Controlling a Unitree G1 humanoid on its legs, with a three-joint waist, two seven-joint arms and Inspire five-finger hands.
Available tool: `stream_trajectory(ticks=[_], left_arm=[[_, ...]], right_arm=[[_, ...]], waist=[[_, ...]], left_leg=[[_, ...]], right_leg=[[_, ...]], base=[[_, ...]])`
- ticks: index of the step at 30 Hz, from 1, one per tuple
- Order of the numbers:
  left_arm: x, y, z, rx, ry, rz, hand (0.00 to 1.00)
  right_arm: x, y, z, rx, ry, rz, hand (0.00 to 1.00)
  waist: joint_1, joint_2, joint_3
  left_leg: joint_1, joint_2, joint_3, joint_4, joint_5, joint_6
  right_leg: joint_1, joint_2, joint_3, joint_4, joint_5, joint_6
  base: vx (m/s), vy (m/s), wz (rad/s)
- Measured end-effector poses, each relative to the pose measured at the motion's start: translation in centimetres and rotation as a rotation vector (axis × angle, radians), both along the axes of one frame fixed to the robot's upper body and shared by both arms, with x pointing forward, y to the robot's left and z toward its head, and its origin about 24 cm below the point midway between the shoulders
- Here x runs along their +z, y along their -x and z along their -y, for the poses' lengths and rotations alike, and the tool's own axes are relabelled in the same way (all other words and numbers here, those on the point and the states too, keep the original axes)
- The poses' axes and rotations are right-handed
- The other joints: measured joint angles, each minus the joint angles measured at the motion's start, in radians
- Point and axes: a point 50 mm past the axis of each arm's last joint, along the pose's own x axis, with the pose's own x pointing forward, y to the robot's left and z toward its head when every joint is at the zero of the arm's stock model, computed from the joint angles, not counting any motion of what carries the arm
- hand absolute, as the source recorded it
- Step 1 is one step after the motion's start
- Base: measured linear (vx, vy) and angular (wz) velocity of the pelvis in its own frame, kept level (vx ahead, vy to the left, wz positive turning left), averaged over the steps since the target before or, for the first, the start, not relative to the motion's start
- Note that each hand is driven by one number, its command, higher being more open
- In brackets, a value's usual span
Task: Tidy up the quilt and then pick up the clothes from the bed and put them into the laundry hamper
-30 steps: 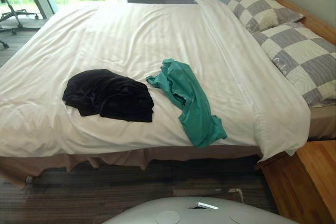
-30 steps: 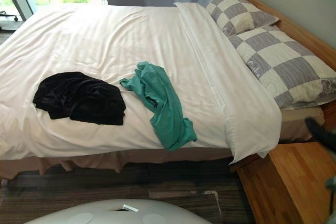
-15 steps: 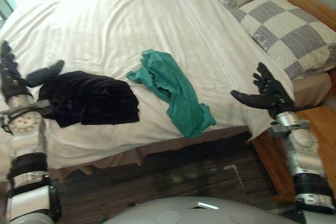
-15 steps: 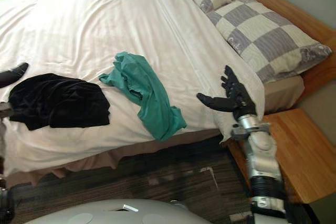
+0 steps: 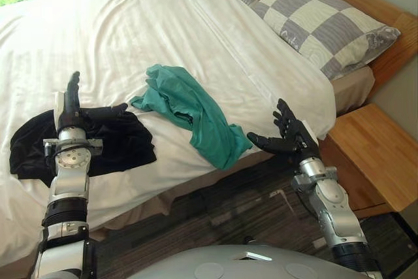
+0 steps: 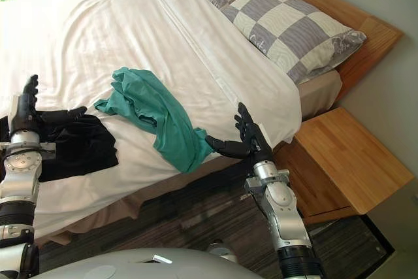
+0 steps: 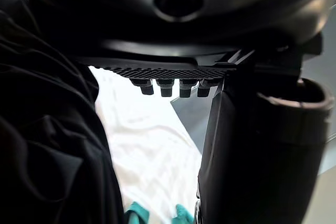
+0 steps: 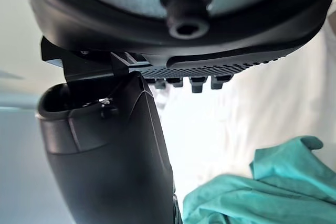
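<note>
Nearest us, our right hand (image 5: 292, 139) hangs just off the near edge of the bed (image 5: 353, 87), fingers straight and spread, holding nothing. Its palm is turned toward the teal garment (image 5: 196, 112), whose tail reaches that edge. Our left hand (image 5: 70, 115) hovers equally spread above the black garment (image 5: 127, 146), seemingly poised for a grasp. Farther on, the white quilt (image 5: 130, 37) lies flat, but tidying isn't done. Checked pillows (image 5: 326, 27) sit at the head end.

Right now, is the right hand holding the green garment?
No, the right hand is open with straight fingers beside the green garment, which lies loose on the quilt.
</note>
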Motion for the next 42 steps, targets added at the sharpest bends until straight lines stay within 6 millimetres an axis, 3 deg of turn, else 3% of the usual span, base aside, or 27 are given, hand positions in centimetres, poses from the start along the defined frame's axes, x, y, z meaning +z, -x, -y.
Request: stream_trajectory(ticks=[6, 15, 19, 23, 25, 27, 32, 33, 36, 42], left_arm=[[-1.7, 1.4, -0.5, 0.052, 0.041, -0.073, 1.00], [-4.9, 5.0, -2.3, 0.157, 0.081, -0.202, 1.00], [-7.1, 6.7, -2.2, 0.177, 0.088, -0.296, 1.00], [-8.0, 6.9, -1.5, 0.187, 0.077, -0.333, 1.00], [-7.7, 5.8, -1.1, 0.216, 0.039, -0.313, 1.00], [-6.4, 3.8, -1.2, 0.266, 0.017, -0.251, 1.00], [-1.2, -0.1, -3.0, 0.366, -0.034, -0.084, 1.00], [-0.7, -0.4, -3.2, 0.372, -0.041, -0.069, 0.00], [1.1, -1.4, -3.5, 0.403, -0.023, -0.009, 0.00], [3.4, -2.2, -3.1, 0.330, -0.053, 0.051, 0.00]], right_arm=[[0.9, 0.6, -0.6, 0.029, -0.014, 0.036, 1.00], [-0.8, 2.2, -1.6, 0.039, -0.051, -0.046, 1.00], [-1.2, 2.5, -2.3, 0.060, -0.066, -0.067, 1.00], [-0.6, 1.8, -3.3, 0.094, -0.074, -0.039, 1.00], [0.9, 0.6, -3.8, 0.129, -0.045, 0.033, 1.00], [3.7, -0.6, -4.1, 0.174, -0.011, 0.152, 1.00], [10.9, -1.9, -4.1, 0.267, 0.067, 0.444, 1.00], [11.4, -1.8, -4.0, 0.272, 0.063, 0.465, 1.00], [12.6, -1.4, -3.9, 0.299, 0.069, 0.513, 1.00], [11.8, -0.5, -3.8, 0.306, 0.063, 0.481, 1.00]], waist=[[0.002, 0.013, 0.007], [0.005, 0.021, 0.000], [0.007, 0.030, -0.009], [0.008, 0.029, -0.016], [0.006, 0.030, -0.004], [0.007, 0.033, 0.037], [0.005, 0.032, 0.147], [0.004, 0.031, 0.155], [0.005, 0.031, 0.172], [0.009, 0.026, 0.185]], left_leg=[[-0.004, 0.001, 0.024, 0.000, 0.000, 0.000], [-0.007, 0.003, 0.029, -0.001, 0.002, 0.000], [-0.019, 0.004, 0.027, -0.001, 0.007, -0.001], [-0.092, 0.005, 0.030, 0.000, 0.024, 0.000], [-0.167, 0.012, 0.035, 0.026, 0.029, -0.001], [-0.231, 0.020, 0.036, 0.052, 0.036, 0.000], [-0.311, 0.059, 0.058, 0.060, 0.067, -0.009], [-0.319, 0.065, 0.060, 0.061, 0.071, -0.011], [-0.337, 0.076, 0.066, 0.048, 0.090, -0.012], [-0.330, 0.066, 0.058, 0.020, 0.117, -0.010]], right_leg=[[-0.001, -0.002, 0.010, -0.035, 0.033, 0.003], [-0.001, -0.002, 0.006, -0.044, 0.049, 0.004], [-0.010, -0.003, 0.003, -0.045, 0.049, 0.004], [-0.083, -0.001, 0.010, -0.042, 0.057, -0.001], [-0.160, 0.006, 0.027, -0.029, 0.071, -0.008], [-0.216, 0.014, 0.044, -0.028, 0.087, -0.016], [-0.307, 0.050, 0.069, -0.027, 0.120, -0.043], [-0.312, 0.053, 0.069, -0.027, 0.120, -0.043], [-0.336, 0.067, 0.067, -0.027, 0.125, -0.051], [-0.335, 0.064, 0.065, -0.022, 0.125, -0.051]], base=[[-0.05, -0.010, -0.10], [-0.06, -0.025, -0.01], [-0.03, -0.020, 0.02], [-0.09, -0.039, -0.02], [-0.13, -0.066, -0.10], [-0.13, -0.064, -0.12], [-0.11, -0.058, -0.14], [-0.09, -0.075, -0.04], [-0.05, -0.063, -0.01], [0.00, -0.006, 0.07]])
